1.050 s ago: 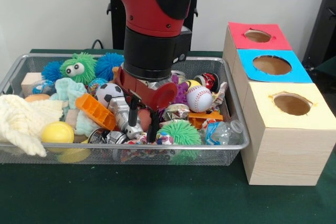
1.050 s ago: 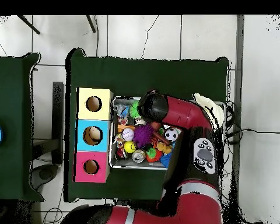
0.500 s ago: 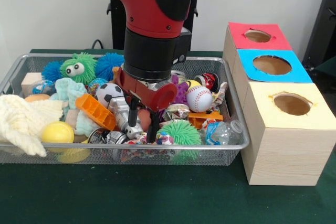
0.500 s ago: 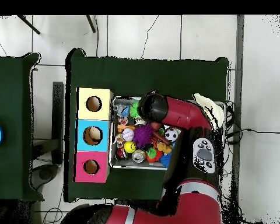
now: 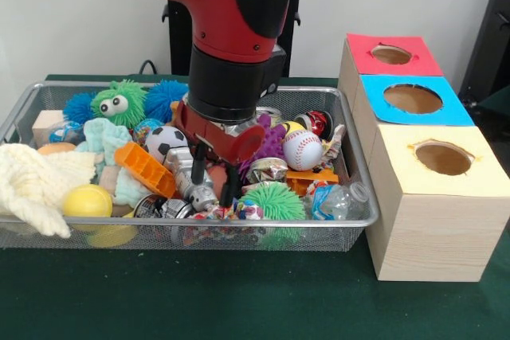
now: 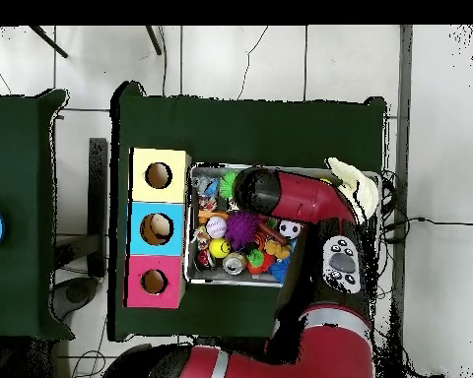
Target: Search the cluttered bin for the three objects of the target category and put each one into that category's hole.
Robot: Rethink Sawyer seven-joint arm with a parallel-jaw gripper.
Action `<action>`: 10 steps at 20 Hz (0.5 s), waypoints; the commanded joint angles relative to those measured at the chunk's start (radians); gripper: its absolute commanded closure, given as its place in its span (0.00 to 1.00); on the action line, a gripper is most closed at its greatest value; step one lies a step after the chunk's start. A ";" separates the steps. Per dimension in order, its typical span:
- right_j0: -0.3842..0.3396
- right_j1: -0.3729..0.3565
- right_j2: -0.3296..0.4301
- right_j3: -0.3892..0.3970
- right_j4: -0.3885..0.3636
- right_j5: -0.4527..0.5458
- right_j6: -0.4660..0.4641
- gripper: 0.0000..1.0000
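A wire mesh bin [image 5: 199,221] holds a heap of toys, balls, cans and cloth. My gripper [image 5: 213,177] reaches down into the bin's middle front. Its two black fingers [image 5: 199,166] flank a small reddish-brown object [image 5: 215,176], beside a silver can [image 5: 190,185]. A baseball [image 5: 303,149], a soccer ball [image 5: 165,140], a green spiky ball [image 5: 276,201] and a yellow ball [image 5: 87,201] lie around it. In the overhead view the red arm [image 6: 280,192] covers the gripper and part of the bin [image 6: 236,282].
Three wooden boxes with round holes stand right of the bin: red [image 5: 362,49], blue [image 5: 374,89] and yellow [image 5: 478,169]. A white cloth [image 5: 32,185] hangs over the bin's left front rim. An orange block [image 5: 143,169] and a green fuzzy toy [image 5: 118,103] lie left of the gripper.
The arm has moved down a little and shifted slightly. The gripper's fingers sit lower in the clutter, with the reddish-brown object still between them.
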 commanded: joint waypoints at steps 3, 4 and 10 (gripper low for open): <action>-0.029 0.033 0.078 0.109 -0.087 -0.048 -0.039 0.00; -0.028 0.038 0.079 0.105 -0.090 -0.053 -0.037 0.00; -0.020 0.065 0.075 0.084 -0.102 -0.077 -0.011 0.00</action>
